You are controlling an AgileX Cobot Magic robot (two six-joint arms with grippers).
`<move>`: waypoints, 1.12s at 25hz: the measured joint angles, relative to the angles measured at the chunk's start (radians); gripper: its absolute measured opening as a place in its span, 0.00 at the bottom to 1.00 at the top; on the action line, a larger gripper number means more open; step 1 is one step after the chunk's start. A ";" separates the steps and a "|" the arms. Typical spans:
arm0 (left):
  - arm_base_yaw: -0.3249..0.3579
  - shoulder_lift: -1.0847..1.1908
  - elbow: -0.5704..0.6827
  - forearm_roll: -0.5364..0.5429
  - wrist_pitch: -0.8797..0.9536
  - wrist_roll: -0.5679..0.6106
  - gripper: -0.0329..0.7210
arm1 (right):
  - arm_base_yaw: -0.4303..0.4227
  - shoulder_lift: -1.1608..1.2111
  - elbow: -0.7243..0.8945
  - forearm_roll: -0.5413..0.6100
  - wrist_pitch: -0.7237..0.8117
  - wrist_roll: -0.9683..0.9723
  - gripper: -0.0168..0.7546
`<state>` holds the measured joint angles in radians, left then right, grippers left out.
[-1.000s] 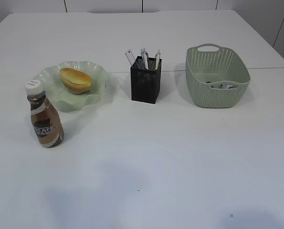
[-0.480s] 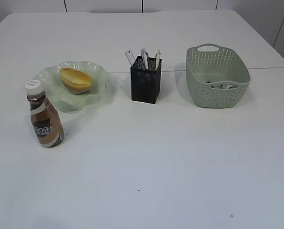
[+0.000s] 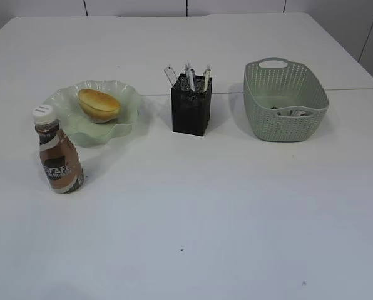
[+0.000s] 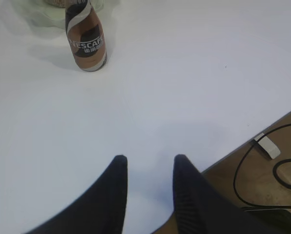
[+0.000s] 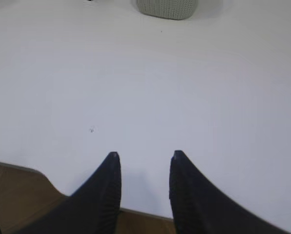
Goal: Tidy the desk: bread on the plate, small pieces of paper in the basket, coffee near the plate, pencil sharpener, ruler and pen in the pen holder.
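Nothing has moved; coffee bottle (image 4: 86,43) lies well beyond left claw (image 4: 148,163).

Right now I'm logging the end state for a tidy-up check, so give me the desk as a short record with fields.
bread: on the plate
plate: pale green, wavy rim
coffee bottle: upright just in front of the plate
pen holder: black mesh, items standing in it
basket: green, small bits inside
left gripper: open, empty
right gripper: open, empty
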<state>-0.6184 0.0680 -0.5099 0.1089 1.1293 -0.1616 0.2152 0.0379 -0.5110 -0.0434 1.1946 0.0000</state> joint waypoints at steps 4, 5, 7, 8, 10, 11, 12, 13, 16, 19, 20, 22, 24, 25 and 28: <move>0.000 0.000 0.000 0.001 -0.006 0.002 0.33 | 0.000 0.000 0.019 -0.006 -0.030 0.000 0.38; 0.000 0.000 0.000 0.001 -0.007 0.002 0.33 | 0.000 0.000 0.019 -0.006 -0.032 0.000 0.38; 0.000 0.000 0.000 0.003 -0.007 0.002 0.33 | 0.000 0.000 0.019 -0.007 -0.034 0.000 0.38; 0.000 0.000 0.000 0.002 -0.007 0.002 0.33 | 0.000 0.000 0.019 -0.007 -0.034 0.000 0.38; 0.000 0.000 0.000 0.004 -0.007 0.002 0.33 | 0.000 0.000 0.019 -0.007 -0.035 0.000 0.38; 0.000 0.000 0.000 0.004 -0.007 0.002 0.33 | 0.000 0.000 0.019 -0.007 -0.036 0.000 0.39; 0.000 0.000 0.000 0.004 -0.007 0.002 0.33 | 0.000 0.000 0.019 -0.007 -0.037 0.000 0.39; 0.000 0.000 0.000 0.004 -0.007 0.002 0.33 | 0.000 0.000 0.019 -0.007 -0.037 0.000 0.39; 0.000 0.000 0.000 0.004 -0.007 0.002 0.34 | 0.000 0.000 0.019 -0.009 -0.037 0.000 0.39; 0.000 0.000 0.000 0.004 -0.007 0.002 0.34 | 0.000 0.000 0.019 -0.009 -0.037 0.000 0.38; 0.000 0.000 0.000 0.004 -0.007 0.002 0.34 | 0.000 0.000 0.019 -0.009 -0.037 0.000 0.38; 0.000 0.000 0.000 0.004 -0.007 0.002 0.34 | 0.000 0.000 0.019 -0.009 -0.039 0.000 0.38; 0.010 0.000 0.000 0.004 -0.007 0.002 0.34 | 0.000 -0.003 0.019 -0.009 -0.039 0.000 0.38; 0.025 0.000 0.000 0.004 -0.008 0.002 0.34 | -0.003 -0.008 0.019 -0.009 -0.039 0.000 0.39; 0.119 0.000 0.000 0.004 -0.008 0.002 0.34 | -0.033 -0.009 0.019 -0.009 -0.039 0.000 0.39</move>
<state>-0.4996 0.0680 -0.5099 0.1127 1.1210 -0.1600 0.1820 0.0285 -0.4921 -0.0520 1.1554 0.0000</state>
